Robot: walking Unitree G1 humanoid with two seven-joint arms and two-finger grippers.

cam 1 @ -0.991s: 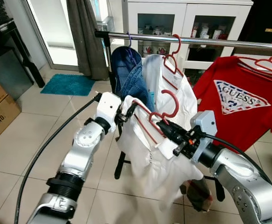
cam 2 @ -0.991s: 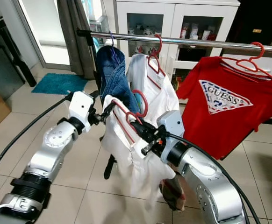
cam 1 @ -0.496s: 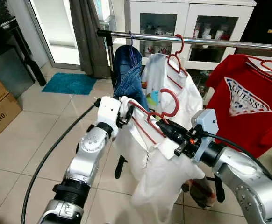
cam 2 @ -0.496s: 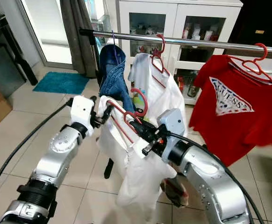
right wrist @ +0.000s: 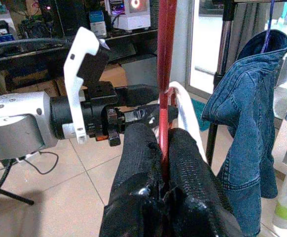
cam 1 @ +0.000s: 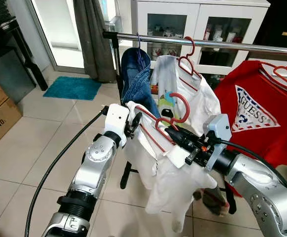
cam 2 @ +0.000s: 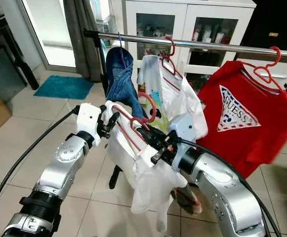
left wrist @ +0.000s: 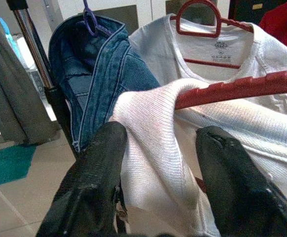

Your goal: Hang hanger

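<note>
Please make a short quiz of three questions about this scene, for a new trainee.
1. True or false: the red hanger carrying the white garment already hangs on the metal rail.
2. What does the right gripper hold? A) red hanger B) denim jacket C) red T-shirt
3. Which gripper has its fingers open around the garment's shoulder end?

Key:
1. False; it is held below the rail.
2. A
3. The left gripper.
</note>
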